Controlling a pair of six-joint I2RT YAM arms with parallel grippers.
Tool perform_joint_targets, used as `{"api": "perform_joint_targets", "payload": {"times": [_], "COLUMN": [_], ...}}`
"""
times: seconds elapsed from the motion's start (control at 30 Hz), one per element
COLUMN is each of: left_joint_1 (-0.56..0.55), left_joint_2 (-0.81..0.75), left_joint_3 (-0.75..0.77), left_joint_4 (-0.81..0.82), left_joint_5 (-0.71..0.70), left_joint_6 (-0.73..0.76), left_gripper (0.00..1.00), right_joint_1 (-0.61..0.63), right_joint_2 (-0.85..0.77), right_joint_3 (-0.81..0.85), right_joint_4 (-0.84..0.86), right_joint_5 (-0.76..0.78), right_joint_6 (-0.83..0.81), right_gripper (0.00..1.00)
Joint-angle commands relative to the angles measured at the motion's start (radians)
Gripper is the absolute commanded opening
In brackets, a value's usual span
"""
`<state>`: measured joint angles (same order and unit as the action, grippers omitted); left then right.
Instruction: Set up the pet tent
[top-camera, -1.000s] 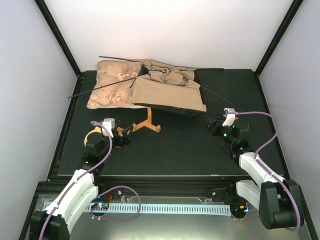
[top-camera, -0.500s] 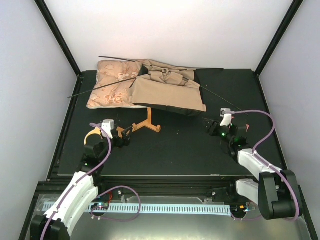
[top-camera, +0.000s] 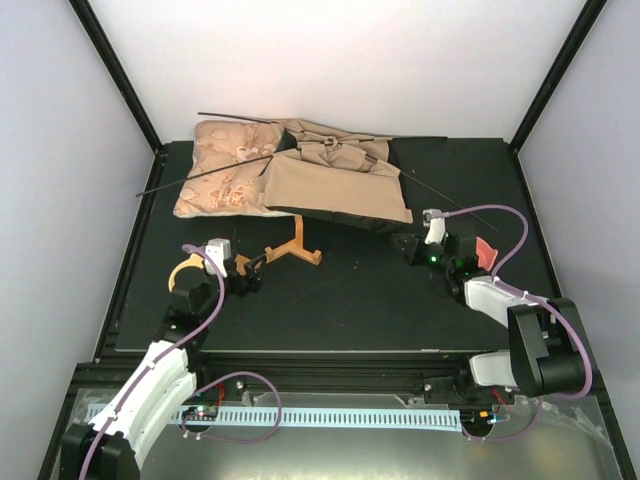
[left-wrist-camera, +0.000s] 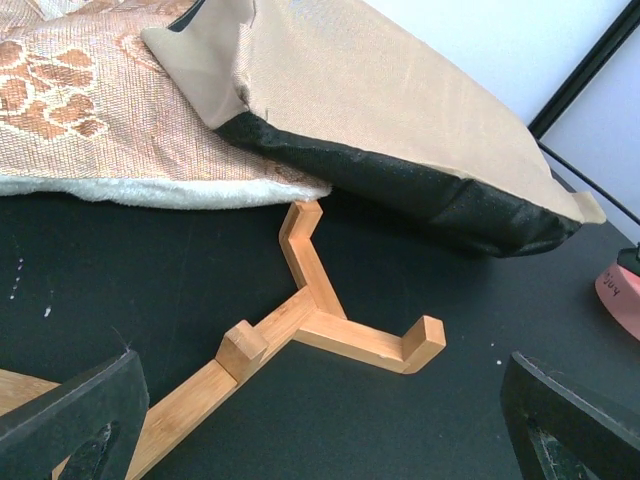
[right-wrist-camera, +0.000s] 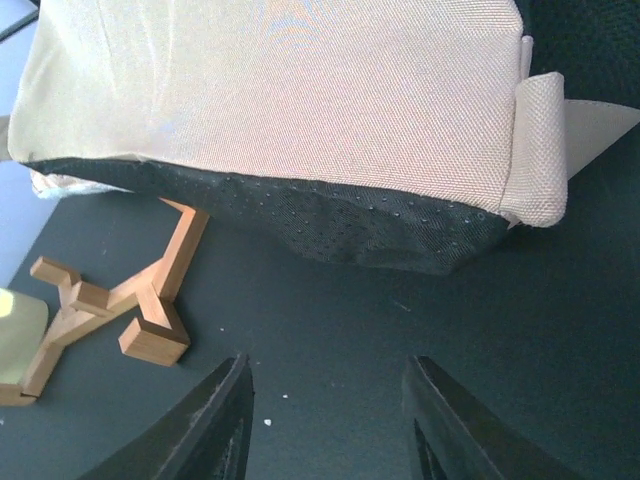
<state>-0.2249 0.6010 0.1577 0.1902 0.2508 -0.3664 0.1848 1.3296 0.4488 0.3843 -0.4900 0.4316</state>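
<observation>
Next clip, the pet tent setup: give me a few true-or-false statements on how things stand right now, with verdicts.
1. The tan canvas pet tent with black lining lies folded flat, not set up. True.
2. The right gripper is shut on the tent's edge. False: it is open, short of the tent, holding nothing.
3. The beige floral cushion lies right of the tent in the top view. False: it lies left of it.
4. The Y-shaped wooden stand lies on the black table in front of the tent. True.
5. The left gripper is open. True.
</observation>
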Motion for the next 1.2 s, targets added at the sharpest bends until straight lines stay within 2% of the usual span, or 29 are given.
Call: {"api": "perform_joint_targets", "payload": {"times": [0.0, 0.2, 0.57, 0.63, 0.67, 0.73, 0.87, 0.93, 1.1, 1.13, 1.17], "left_joint_1": [-0.008, -0.010, -0.011, -0.011, -0.011, -0.011, -0.011, -0.011, -0.011, -0.011, -0.011], "left_joint_2": [-0.021, -0.002, -0.026, -0.049, -0.051, -0.054, -0.056, -0.063, -0.084, -0.085, -0.087], "left_joint_3": [0.003, 0.006, 0.004, -0.004, -0.004, -0.006, -0.004, -0.005, -0.011, -0.012, -0.013], "left_joint_4": [0.010, 0.025, 0.013, 0.011, 0.010, 0.009, 0.003, -0.001, -0.007, -0.006, -0.005], "left_joint_5": [0.006, 0.010, -0.004, -0.011, -0.010, -0.011, -0.009, -0.009, -0.017, -0.019, -0.020], "left_joint_6": [0.005, 0.001, 0.008, 0.010, 0.009, 0.008, 0.008, 0.006, 0.006, 0.006, 0.006], "left_gripper": [0.99, 0.99, 0.99, 0.99, 0.99, 0.99, 0.99, 0.99, 0.99, 0.99, 0.99], "right_joint_1": [0.007, 0.007, 0.007, 0.007, 0.007, 0.006, 0.005, 0.005, 0.005, 0.004, 0.005], "right_joint_2": [0.007, 0.042, 0.082, 0.096, 0.100, 0.109, 0.127, 0.141, 0.219, 0.239, 0.251], "right_joint_3": [0.029, 0.075, 0.165, 0.199, 0.214, 0.239, 0.274, 0.304, 0.388, 0.409, 0.423], "right_joint_4": [-0.006, -0.032, -0.087, -0.146, -0.192, -0.241, -0.267, -0.305, -0.372, -0.384, -0.386], "right_joint_5": [0.012, 0.026, 0.056, 0.129, 0.195, 0.279, 0.290, 0.327, 0.303, 0.283, 0.248], "right_joint_6": [-0.020, -0.012, -0.007, -0.005, 0.004, 0.012, 0.009, 0.022, 0.011, 0.007, 0.002], "right_gripper": [0.42, 0.36, 0.36, 0.36, 0.38, 0.51, 0.55, 0.64, 0.65, 0.63, 0.55]}}
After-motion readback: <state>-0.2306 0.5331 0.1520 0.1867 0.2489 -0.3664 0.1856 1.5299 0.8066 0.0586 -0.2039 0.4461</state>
